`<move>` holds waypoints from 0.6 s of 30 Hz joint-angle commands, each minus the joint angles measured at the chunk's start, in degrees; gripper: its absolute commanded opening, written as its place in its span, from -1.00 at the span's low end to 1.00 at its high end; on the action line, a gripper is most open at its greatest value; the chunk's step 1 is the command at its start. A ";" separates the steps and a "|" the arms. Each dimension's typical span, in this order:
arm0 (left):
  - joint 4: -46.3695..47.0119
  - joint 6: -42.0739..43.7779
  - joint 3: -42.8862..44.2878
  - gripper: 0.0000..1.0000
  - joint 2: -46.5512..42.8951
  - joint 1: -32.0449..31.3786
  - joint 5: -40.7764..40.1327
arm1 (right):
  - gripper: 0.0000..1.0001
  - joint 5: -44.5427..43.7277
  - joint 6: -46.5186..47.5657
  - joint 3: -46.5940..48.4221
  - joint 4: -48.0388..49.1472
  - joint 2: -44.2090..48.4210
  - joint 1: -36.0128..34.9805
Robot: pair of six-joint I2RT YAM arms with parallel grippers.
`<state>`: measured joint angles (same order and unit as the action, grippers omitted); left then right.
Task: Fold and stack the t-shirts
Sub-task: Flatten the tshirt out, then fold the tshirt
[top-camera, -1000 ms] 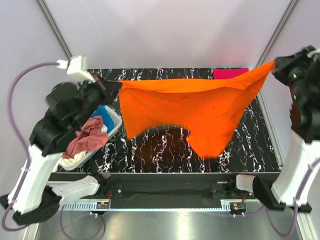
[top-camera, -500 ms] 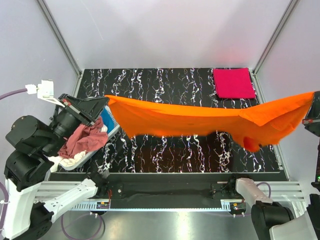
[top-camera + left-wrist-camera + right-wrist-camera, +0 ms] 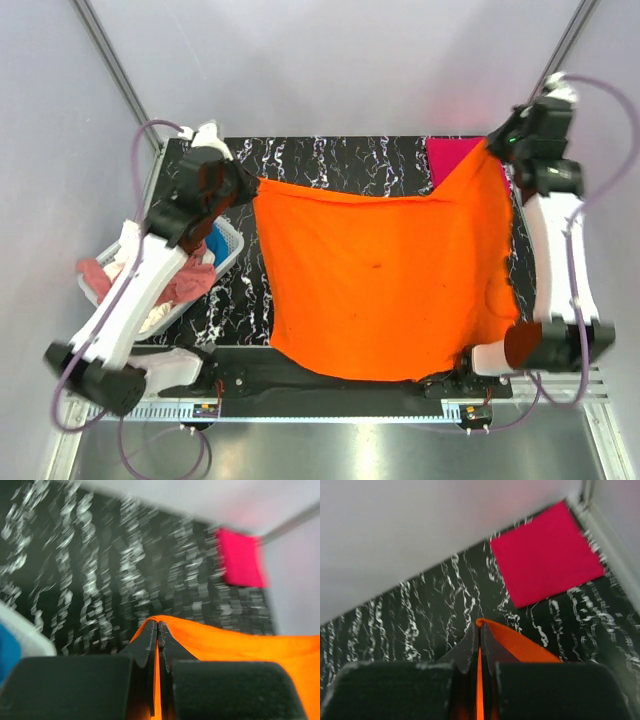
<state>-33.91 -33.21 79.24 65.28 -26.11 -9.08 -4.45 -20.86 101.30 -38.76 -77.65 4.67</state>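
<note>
The bright orange t-shirt (image 3: 385, 280) is held spread wide in the air above the black marble table (image 3: 330, 155), its near edge hanging past the table's front. My left gripper (image 3: 245, 185) is shut on its far left corner, seen in the left wrist view (image 3: 158, 626). My right gripper (image 3: 492, 148) is shut on its far right corner, seen in the right wrist view (image 3: 480, 625). The folded crimson-pink t-shirt (image 3: 450, 158) lies at the far right corner, partly hidden by the orange cloth; it also shows in the right wrist view (image 3: 547, 560) and, blurred, in the left wrist view (image 3: 241, 557).
The white-and-blue basket (image 3: 222, 245) stands at the table's left edge. It holds a dusty rose-red shirt (image 3: 180, 285), white cloth (image 3: 150, 320) and blue cloth (image 3: 208, 245). Metal frame posts (image 3: 115, 75) rise at the back corners.
Both arms came down lower over the table. The orange shirt, stretched in the air as a band before, now hangs spread wide in the air above the table.
</note>
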 commanded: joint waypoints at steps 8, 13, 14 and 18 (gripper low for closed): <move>14.49 -0.28 0.28 -1.00 29.53 14.76 17.86 | -1.00 26.59 -7.61 -19.04 40.60 -18.57 0.26; 15.54 -0.71 5.65 -1.00 39.91 18.90 24.80 | -1.00 22.65 -8.58 -14.64 36.77 -27.20 0.52; 15.54 -0.28 6.53 -1.00 41.06 19.16 25.34 | -1.00 21.60 -8.75 -14.20 35.96 -27.82 0.69; 15.28 0.08 10.22 -1.00 45.90 21.44 30.17 | -1.00 19.04 -8.93 -15.77 34.37 -28.35 1.31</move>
<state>-22.65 -33.65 84.84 110.61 -5.98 14.46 16.34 -28.99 83.94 -6.66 -106.89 5.17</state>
